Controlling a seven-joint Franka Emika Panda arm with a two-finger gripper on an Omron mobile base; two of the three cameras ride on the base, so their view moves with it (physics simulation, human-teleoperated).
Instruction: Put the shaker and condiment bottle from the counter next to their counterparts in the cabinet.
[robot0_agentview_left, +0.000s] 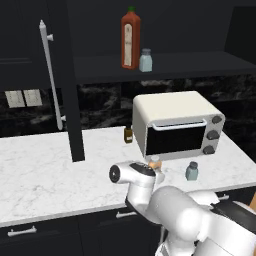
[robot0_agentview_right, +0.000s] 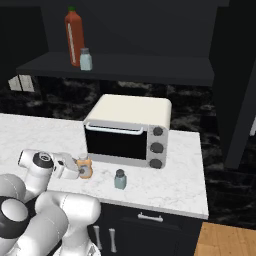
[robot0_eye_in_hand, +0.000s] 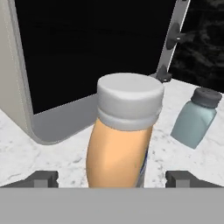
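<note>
The orange-peach condiment bottle (robot0_eye_in_hand: 120, 144) with a pale cap stands on the white marble counter (robot0_agentview_left: 45, 170), just in front of the toaster oven. My gripper (robot0_eye_in_hand: 113, 179) is open around it, and its two fingertips (robot0_eye_in_hand: 43, 178) stand clear of both sides of the bottle. The same bottle (robot0_agentview_right: 85, 169) shows at the gripper (robot0_agentview_right: 76, 170) in the right base view. The blue-grey shaker (robot0_agentview_left: 192, 171) (robot0_eye_in_hand: 195, 117) stands on the counter a little to the right. On the cabinet shelf (robot0_agentview_left: 200, 62), the tall red bottle (robot0_agentview_left: 130, 40) and the second shaker (robot0_agentview_left: 145, 60) stand side by side.
A cream toaster oven (robot0_agentview_left: 177, 122) with a dark glass door sits right behind the bottle. A tiny brown bottle (robot0_agentview_left: 128, 134) stands at its left. The open cabinet door (robot0_agentview_left: 70, 100) with its silver bar handle (robot0_agentview_left: 50, 75) hangs over the counter's left part.
</note>
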